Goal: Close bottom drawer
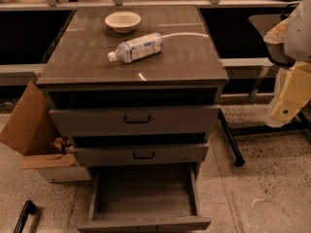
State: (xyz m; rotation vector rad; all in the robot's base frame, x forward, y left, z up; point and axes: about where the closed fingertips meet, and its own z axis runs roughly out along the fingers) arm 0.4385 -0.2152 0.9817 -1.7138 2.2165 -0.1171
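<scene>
The bottom drawer (145,198) of the grey cabinet is pulled far out toward me. Its long grey box is open and looks empty, and its slim front panel (146,224) lies at the lower edge of the view. Its handle is hidden from here. The mid drawer (141,154) and the top drawer (136,120), both with black bar handles, stand slightly out. My gripper (286,103), cream-coloured on the white arm, hangs at the far right, well apart from the cabinet and above the floor.
A plastic bottle (136,47) lies on its side on the cabinet top, and a white bowl (123,21) stands behind it. An open cardboard box (34,130) sits left of the cabinet. A black table leg (231,142) slants at the right. A black object (23,216) lies on the floor at the lower left.
</scene>
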